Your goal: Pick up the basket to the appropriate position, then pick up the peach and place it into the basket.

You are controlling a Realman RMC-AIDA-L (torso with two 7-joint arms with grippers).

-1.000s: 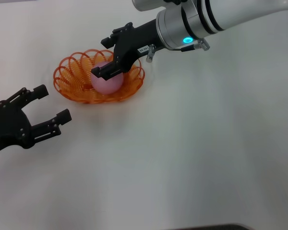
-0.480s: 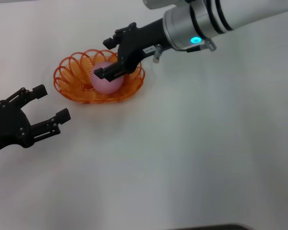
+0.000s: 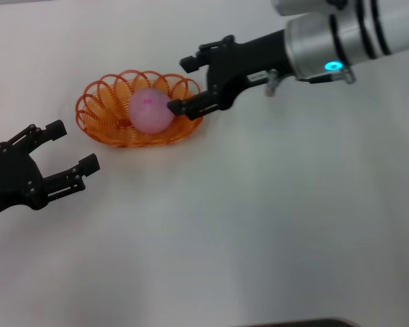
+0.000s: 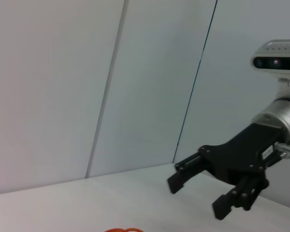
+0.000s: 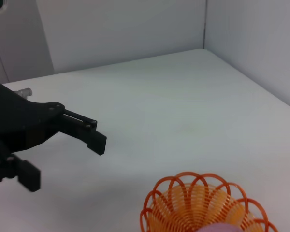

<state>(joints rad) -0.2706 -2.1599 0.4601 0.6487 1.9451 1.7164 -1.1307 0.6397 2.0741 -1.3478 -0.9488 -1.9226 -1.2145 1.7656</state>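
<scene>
The orange wire basket (image 3: 102, 119) stands on the white table at the left back. The pale pink peach (image 3: 150, 111) lies inside it, magenta mark up. My right gripper (image 3: 183, 86) is open and empty just right of the basket, its lower fingertip near the rim beside the peach. My left gripper (image 3: 75, 145) is open and empty at the left, in front of the basket. The right wrist view shows the basket (image 5: 183, 203), a sliver of the peach (image 5: 224, 228) and the left gripper (image 5: 65, 163) beyond. The left wrist view shows the right gripper (image 4: 197, 199) and a bit of basket rim (image 4: 123, 230).
The white table (image 3: 273, 218) stretches to the right and front of the basket. Pale walls (image 4: 87, 87) stand beyond the table.
My right gripper has drawn back to the right, out of the basket. The peach stays in the basket. The left arm has not moved.
</scene>
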